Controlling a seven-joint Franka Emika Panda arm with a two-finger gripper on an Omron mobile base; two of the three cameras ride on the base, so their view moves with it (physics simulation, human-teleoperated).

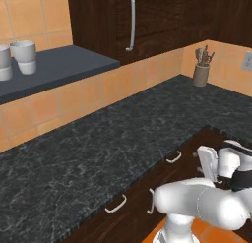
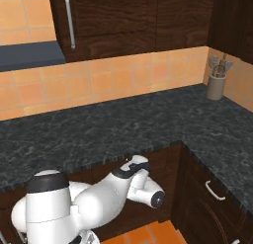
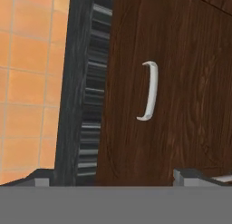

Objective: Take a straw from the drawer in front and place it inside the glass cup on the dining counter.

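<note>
In the left base view, the white arm is reaching low from the lower right toward the dark brown cabinet fronts under the black speckled tabletop (image 1: pixel 98 153). Three short curved silver handles are showing there, one at about 6 o'clock, an upright one at about 5 o'clock and one nearer 4 o'clock (image 1: pixel 173 157); which of them belongs to the drawer cannot be told from here. Two white-grey mugs (image 1: pixel 23 56) are standing on a grey shelf (image 1: pixel 64 65) at 10 o'clock, and a utensil holder (image 1: pixel 201 72) is sitting at 2 o'clock.

In the right base view, the arm is bending down from the lower left, its wrist pointing at the dark fronts below the tabletop edge at about 6 o'clock.

In the hand view, the drawer (image 3: pixel 181 82) is filling the right side, closed, with its handle (image 3: pixel 149 90) lying straight ahead of the claw (image 3: pixel 111 175), toward 12 o'clock and slightly right, well apart from the tips. The handle's long axis is running 12 to 6 in this rolled view. The claw's tips are standing wide apart, open and empty. Judging by this, the coming move is calling for a forward advance to straddle the handle across its long axis.
</note>
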